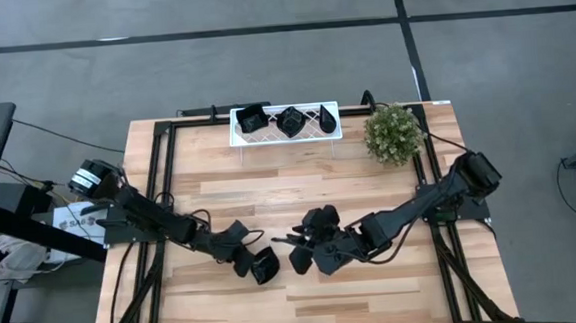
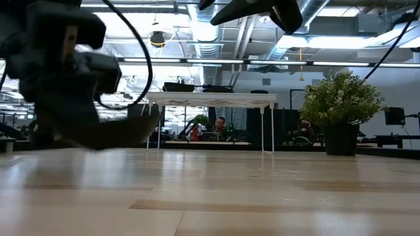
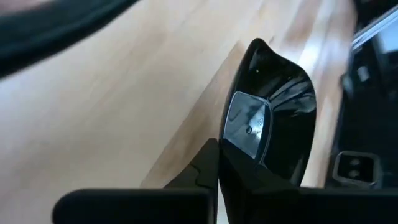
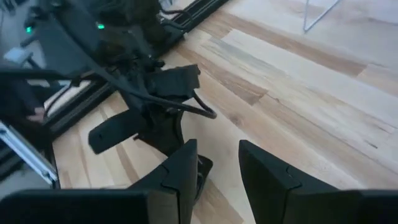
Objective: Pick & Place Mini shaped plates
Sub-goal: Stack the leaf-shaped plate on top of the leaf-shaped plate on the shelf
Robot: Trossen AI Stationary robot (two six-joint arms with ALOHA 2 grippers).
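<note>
One mini shaped plate sits near the table's front centre, clamped at its rim by the fully closed left gripper. Three more plates lie in the white tray at the far edge. The right gripper, just beside the held plate, has its jaws parted and empty.

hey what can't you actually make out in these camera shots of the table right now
- High view: the shape of the plate in the left gripper; it is small and dark against the arm.
- High view: dark shapes by the right gripper merge; plates cannot be counted.
- Low view: the near arm is a blur, its grip unreadable.
- Left wrist view: the plate's lower part is cut off by the fingers.
- White tray: three dishes, shapes unclear.
</note>
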